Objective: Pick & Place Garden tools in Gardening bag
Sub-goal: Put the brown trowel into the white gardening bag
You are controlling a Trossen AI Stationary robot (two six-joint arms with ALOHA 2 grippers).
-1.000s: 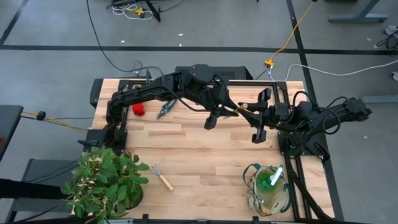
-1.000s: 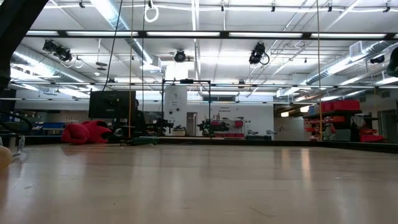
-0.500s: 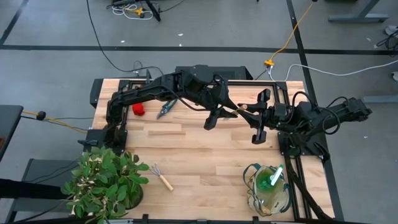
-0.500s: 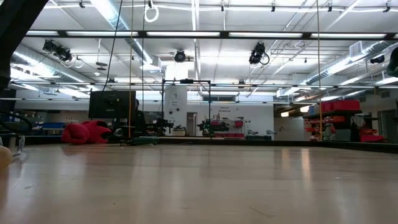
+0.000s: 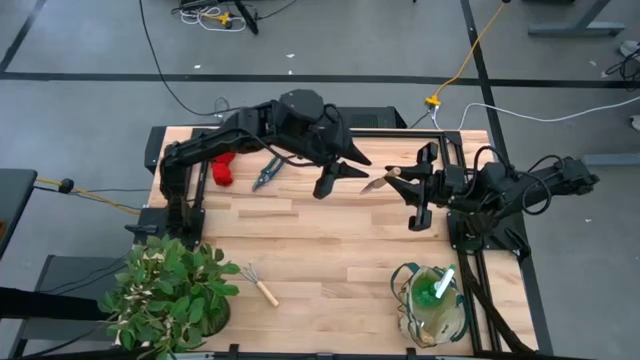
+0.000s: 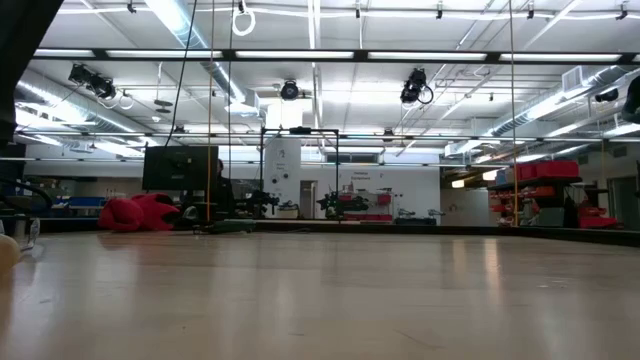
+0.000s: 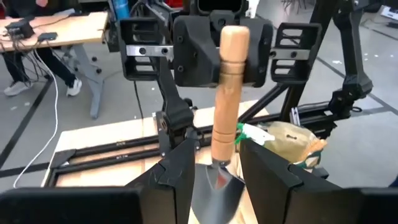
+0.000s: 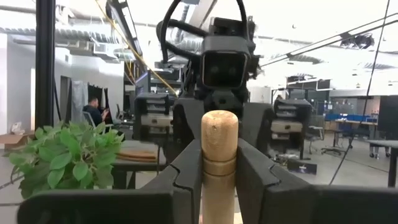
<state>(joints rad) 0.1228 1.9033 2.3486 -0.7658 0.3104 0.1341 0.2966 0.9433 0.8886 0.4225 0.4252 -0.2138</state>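
A silver trowel (image 5: 378,180) with a light wooden handle hangs above the table's far middle. My right gripper (image 5: 400,176) is shut on its handle. My left gripper (image 5: 337,176) is open just left of the blade's tip. In its wrist view the fingers (image 7: 180,165) stand on either side of the blade (image 7: 214,186) without touching it. Red gloves (image 5: 222,172) and dark shears (image 5: 265,178) lie at the far left. A small rake (image 5: 258,285) lies near the front. The beige bag (image 5: 430,310) stands at the front right with a green-and-white item (image 5: 441,284) in it. My right gripper pinches the trowel's wooden handle (image 8: 219,177) between its two fingers, which come level from the table's right. The handle's rounded free end (image 8: 219,124) stands out past the fingers. The trowel is lifted clear of the table, its blade (image 5: 368,184) toward my left gripper.
A leafy potted plant (image 5: 165,295) stands at the front left corner. Bare wooden tabletop (image 5: 330,250) lies between the plant and the bag. Dark frame rails (image 5: 470,240) run along the right side beside the bag.
My left gripper has drawn back from the trowel toward the table's far left, and its arm has swung the same way. The blade, earlier hidden under that gripper, now shows clear of it. The trowel and my right gripper have stayed in place.
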